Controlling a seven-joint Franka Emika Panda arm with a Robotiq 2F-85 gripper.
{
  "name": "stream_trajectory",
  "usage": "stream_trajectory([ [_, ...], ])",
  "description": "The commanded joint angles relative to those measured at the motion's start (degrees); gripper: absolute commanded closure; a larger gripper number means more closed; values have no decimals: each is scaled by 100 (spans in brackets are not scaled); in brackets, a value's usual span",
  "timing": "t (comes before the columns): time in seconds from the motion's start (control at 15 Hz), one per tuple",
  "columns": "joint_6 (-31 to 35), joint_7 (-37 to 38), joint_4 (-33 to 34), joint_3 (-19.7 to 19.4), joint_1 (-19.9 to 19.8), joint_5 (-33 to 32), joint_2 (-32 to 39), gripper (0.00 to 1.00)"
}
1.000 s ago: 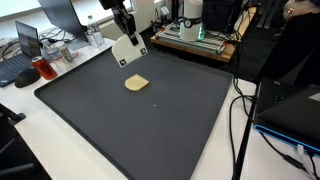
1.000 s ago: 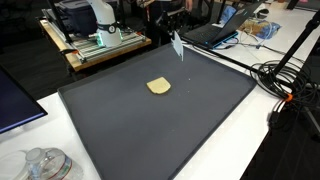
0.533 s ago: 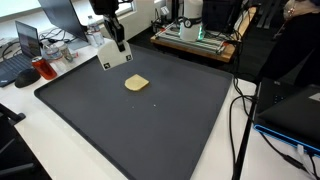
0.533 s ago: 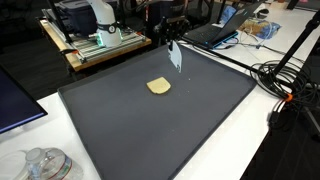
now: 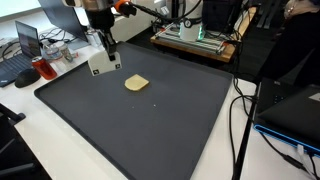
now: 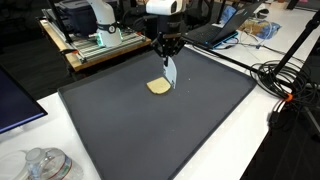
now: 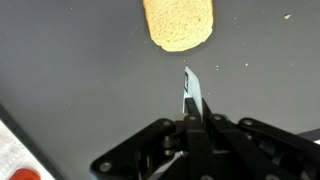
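White flat card (image 5: 104,64) hung pinched in the hand (image 5: 100,46), whose jaws were pressed together on it, over the black mat (image 5: 150,130) on the bench, toward the mat's far edge, just beside a tan rounded slice (image 5: 136,83).

Arm over the dark mat, a card in its jaws, seen in an exterior view.

Jaws were clamped on the top edge of a white card (image 5: 104,65), which hung tilted over the far left part of the black mat (image 5: 130,130). A tan flat piece (image 5: 136,83) lay on the mat just beside the card, apart from it. The mat sat on a white counter (image 5: 60,150). A laptop (image 5: 27,42) and a red object (image 5: 45,70) stood off the mat's left edge. Black cables (image 5: 240,120) trailed along its right.
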Motion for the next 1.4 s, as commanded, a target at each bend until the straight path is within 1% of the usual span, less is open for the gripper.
stream_trajectory([
  [0.0, 406, 420, -303, -216, 117, -306, -48, 99],
  [0.07, 465, 482, -339, -234, 120, -300, -26, 99],
  [0.27, 438, 470, -373, -200, 24, 53, 14, 99],
  [0.33, 521, 740, -377, -303, 116, -197, 35, 99],
  [0.53, 394, 1209, -278, -350, 404, -649, 163, 99],
  [0.73, 123, 1726, -105, -317, 815, -1124, 311, 99],
  [1.0, -290, 2554, 180, -302, 1410, -1957, 542, 99],
  [1.33, -845, 3002, 468, -132, 1839, -2539, 730, 99],
])
